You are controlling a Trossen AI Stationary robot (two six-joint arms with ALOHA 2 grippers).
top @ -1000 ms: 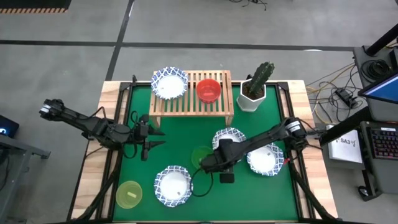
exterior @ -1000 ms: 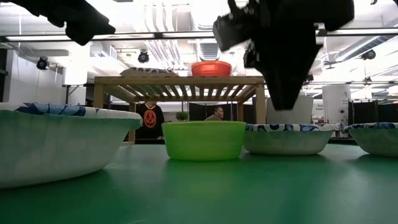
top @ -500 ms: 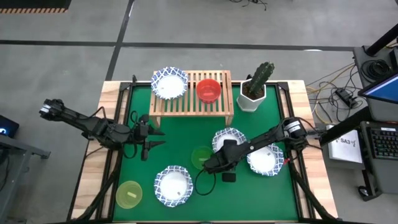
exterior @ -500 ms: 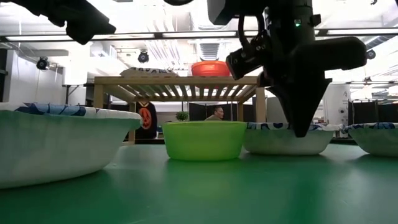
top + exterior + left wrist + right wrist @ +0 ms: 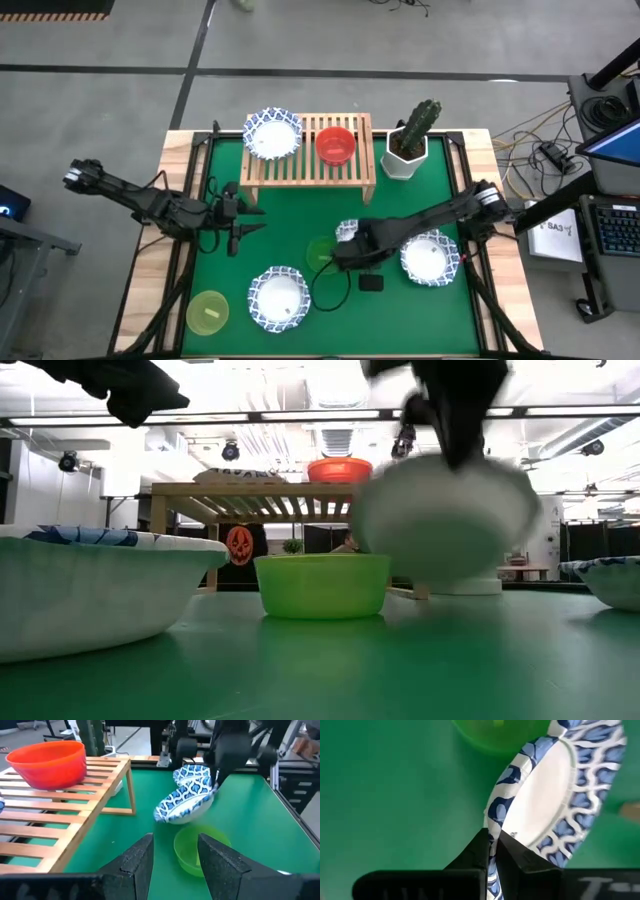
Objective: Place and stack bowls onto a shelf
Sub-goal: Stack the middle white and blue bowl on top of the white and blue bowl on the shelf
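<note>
Meanwhile, the right end effector point(image 5: 492, 847) pinched a tilted white bowl point(image 5: 547, 800) aloft, the shelf point(image 5: 310, 160) lying beyond it.

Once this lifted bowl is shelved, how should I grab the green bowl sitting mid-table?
Probably by the rim. The green bowl sits upright and open, its wall thin enough for one finger inside and one outside. Come from above onto the rim facing the table's front, where bare mat lies. The right gripper pinches the blue-patterned bowl by its rim the same way; the left gripper waits open near the shelf.
</note>
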